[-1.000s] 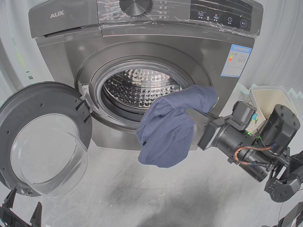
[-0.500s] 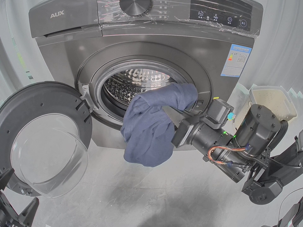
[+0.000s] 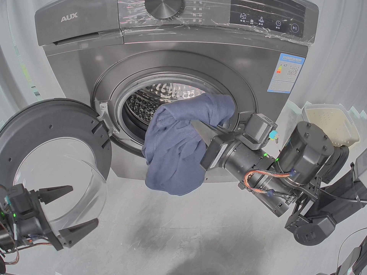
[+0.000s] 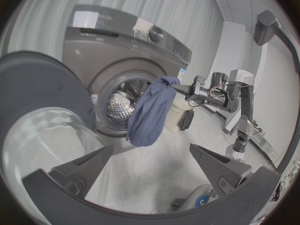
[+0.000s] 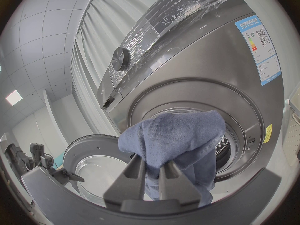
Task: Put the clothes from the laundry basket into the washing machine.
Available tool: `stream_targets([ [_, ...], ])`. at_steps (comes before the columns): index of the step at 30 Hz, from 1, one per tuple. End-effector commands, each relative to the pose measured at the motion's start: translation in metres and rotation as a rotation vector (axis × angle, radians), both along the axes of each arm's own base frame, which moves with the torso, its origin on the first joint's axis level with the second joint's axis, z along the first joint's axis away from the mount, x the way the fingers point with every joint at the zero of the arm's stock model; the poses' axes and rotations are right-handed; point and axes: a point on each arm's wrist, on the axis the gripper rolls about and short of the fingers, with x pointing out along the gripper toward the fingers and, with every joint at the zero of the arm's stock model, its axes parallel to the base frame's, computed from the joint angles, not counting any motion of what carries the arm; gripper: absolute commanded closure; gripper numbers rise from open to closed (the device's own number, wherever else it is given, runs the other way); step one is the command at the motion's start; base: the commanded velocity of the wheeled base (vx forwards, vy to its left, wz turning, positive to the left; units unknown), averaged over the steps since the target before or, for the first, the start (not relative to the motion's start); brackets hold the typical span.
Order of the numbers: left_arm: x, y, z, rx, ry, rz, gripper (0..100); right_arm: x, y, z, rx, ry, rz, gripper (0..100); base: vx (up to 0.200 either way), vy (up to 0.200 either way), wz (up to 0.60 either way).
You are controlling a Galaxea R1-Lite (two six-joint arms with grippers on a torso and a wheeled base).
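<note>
Load: a navy blue garment [image 3: 174, 149] [image 5: 175, 135] [image 4: 150, 113] hangs from the right gripper [image 3: 197, 126] [image 5: 153, 169]. It is bunched over the fingertips and droops below them towards the floor [image 3: 160, 230].
Right gripper: clamped on a fold of the navy blue garment, with the two fingers pinching the cloth between them, as the right wrist view shows plainly.
Washing machine: a grey front-loading washing machine [image 3: 76, 65] [image 5: 200, 66] stands directly ahead of the right gripper.
Drum opening: the drum opening [image 3: 153, 104] lies just beyond the right gripper's fingertips. The garment's upper part overlaps the opening's rim, and its lower part hangs outside, before the machine's lower front panel. Whether the cloth touches the rim cannot be told.
Door: the round door [image 3: 53, 134] [image 4: 37, 88] stands wide open, just beyond the left gripper.
Left gripper: the left gripper [image 3: 84, 205] [image 4: 151, 147] has its fingers spread wide with nothing between them. It sits low before the door's glass, well apart from the right gripper and the garment.
Laundry basket: a cream perforated laundry basket [image 3: 332, 123] [image 4: 175, 116] sits on the floor behind the right gripper's wrist, beside the machine.
</note>
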Motion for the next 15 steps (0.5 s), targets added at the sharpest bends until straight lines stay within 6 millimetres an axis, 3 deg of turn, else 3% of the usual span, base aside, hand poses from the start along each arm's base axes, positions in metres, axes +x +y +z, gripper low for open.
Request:
stream_targets([
  [1,0.066,-0.048,-0.043,0.058,0.221,-0.164,0,0.003,-0.001,0.003,0.019,-0.017,-0.009,100,0.0,0.0,0.0],
  [15,0.13,-0.076,-0.069,0.04,0.317,-0.152,0,-0.001,0.0,0.003,0.015,-0.014,0.0,100,0.0,0.0,0.0],
])
